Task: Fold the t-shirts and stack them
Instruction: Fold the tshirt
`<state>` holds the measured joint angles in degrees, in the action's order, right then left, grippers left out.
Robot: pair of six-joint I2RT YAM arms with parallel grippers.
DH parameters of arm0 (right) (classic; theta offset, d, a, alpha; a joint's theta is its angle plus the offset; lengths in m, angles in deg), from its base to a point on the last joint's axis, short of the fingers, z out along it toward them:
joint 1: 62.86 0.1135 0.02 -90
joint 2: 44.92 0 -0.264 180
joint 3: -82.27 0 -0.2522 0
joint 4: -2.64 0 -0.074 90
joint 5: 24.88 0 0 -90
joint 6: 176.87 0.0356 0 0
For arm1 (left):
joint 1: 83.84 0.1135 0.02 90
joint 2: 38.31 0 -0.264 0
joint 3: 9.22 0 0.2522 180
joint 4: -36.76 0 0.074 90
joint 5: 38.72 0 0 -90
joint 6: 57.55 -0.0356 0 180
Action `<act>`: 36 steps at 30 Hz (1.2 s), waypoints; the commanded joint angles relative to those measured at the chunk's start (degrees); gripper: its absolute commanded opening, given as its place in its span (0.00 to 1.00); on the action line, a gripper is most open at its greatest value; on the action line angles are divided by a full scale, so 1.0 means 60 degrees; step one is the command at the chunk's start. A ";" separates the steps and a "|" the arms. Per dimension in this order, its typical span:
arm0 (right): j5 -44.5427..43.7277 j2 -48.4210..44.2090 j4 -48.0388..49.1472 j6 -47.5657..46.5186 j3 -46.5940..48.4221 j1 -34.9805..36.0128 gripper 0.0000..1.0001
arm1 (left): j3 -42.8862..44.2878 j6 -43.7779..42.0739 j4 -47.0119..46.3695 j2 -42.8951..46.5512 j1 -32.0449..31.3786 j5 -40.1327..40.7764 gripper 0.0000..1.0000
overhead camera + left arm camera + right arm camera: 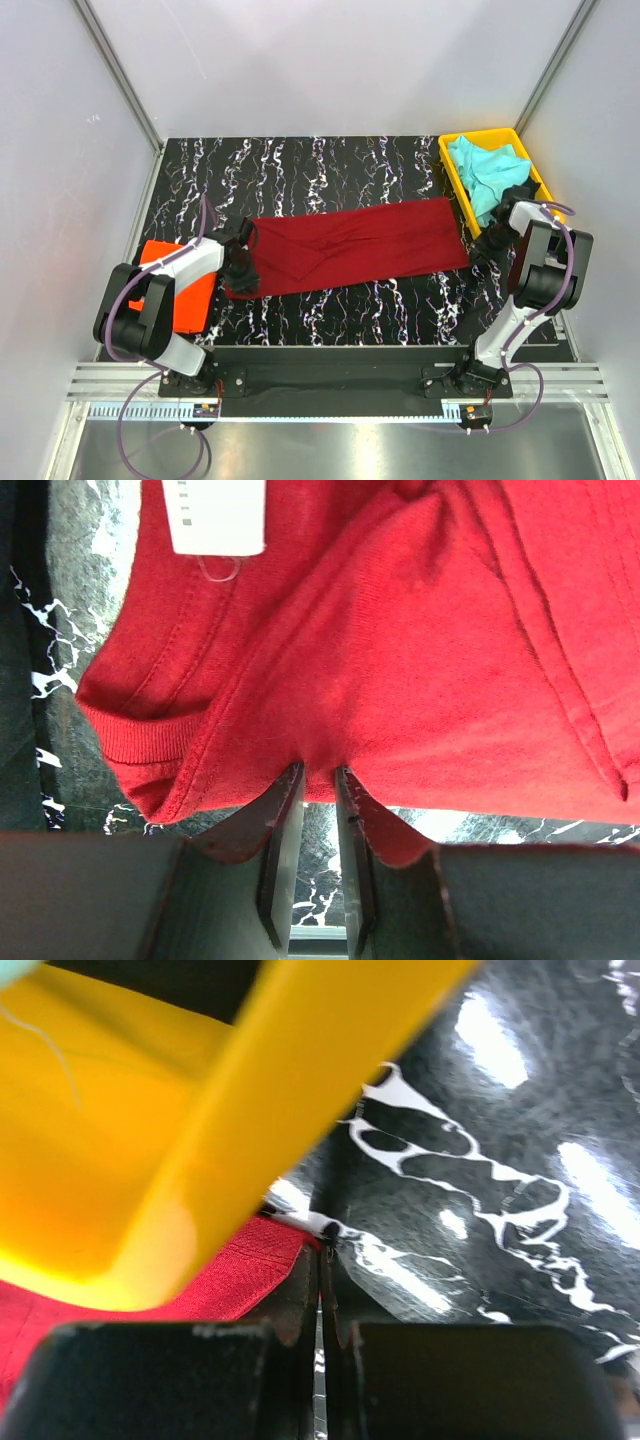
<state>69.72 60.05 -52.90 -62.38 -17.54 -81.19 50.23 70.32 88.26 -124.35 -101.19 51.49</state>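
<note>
The red shirt (350,245) lies across the worktop (300,170) centre; my left fingers (285,855) are slightly open at its 9 o'clock collar end, right fingers (300,1305) closed at the 3 o'clock hem, to fold it.

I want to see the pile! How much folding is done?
The orange t-shirt looks folded on the left. The dark red t-shirt is a long strip; the left tool is slightly open at its collar end, the right tool is shut at the other end. The turquoise t-shirt waits unfolded in the yellow tray.
</note>
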 commanded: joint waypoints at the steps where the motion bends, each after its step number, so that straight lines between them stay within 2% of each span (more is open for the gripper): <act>1: -0.1279 -0.0151 -0.0244 -0.0361 0.0382 -0.0007 0.00 | -0.0276 -0.0042 -0.0166 -0.0397 0.0005 0.1079 0.25; 7: -0.0914 0.0318 -0.0595 -0.0537 0.0954 -0.0007 0.03 | -0.0086 -0.0334 0.0024 -0.0076 0.0019 0.1122 0.25; 9: -0.0840 0.0027 -0.0653 -0.0493 0.0823 -0.0007 0.22 | 0.0117 -0.0669 0.0184 0.0159 -0.0039 0.1035 0.26; 12: -0.0796 -0.0616 -0.0785 -0.0566 0.0574 0.0007 0.30 | 0.0236 -0.0934 0.0288 0.1022 -0.0171 0.0904 0.27; 15: -0.0796 -0.1246 -0.1035 -0.0537 0.0485 0.0008 0.33 | 0.0397 -0.1023 0.0288 0.1755 -0.0258 0.0362 0.29; 17: -0.0067 -0.1483 -0.0832 -0.0435 0.0398 0.0226 0.34 | 0.0441 -0.0979 0.0186 0.2063 -0.0303 0.0041 0.30; 21: 0.1353 -0.1602 -0.0333 0.0062 0.0354 0.1601 0.34 | 0.0515 -0.0906 -0.0093 0.1847 -0.0317 -0.0341 0.30; 24: 0.3269 -0.1397 0.0574 0.0780 0.0076 0.2977 0.34 | 0.0529 -0.0862 -0.0253 0.1378 -0.0303 -0.0488 0.29; 27: 0.3568 -0.1089 0.1001 0.1016 0.0075 0.4341 0.35 | 0.0398 -0.0818 -0.0561 0.1128 -0.0303 -0.0504 0.29; 30: 0.4415 -0.0564 0.1264 0.1045 0.0032 0.4709 0.35 | 0.0310 -0.0774 -0.0766 0.0835 -0.0317 -0.0372 0.29; 33: 0.4507 -0.0094 0.1338 0.0885 -0.0261 0.4710 0.26 | 0.0179 -0.0730 -0.0825 0.0615 -0.0288 -0.0197 0.29; 35: 0.4244 -0.0136 0.1324 0.0636 -0.0612 0.4695 0.16 | 0.0076 -0.0715 -0.0884 0.0600 -0.0288 -0.0108 0.29; 36: 0.4083 -0.0180 0.1353 0.0592 -0.0744 0.4681 0.15 | -0.0070 -0.0701 -0.0899 0.0629 -0.0303 -0.0064 0.29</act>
<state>93.52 59.21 -45.41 -57.73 -19.99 -52.54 51.19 65.75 85.05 -120.68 -102.91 50.20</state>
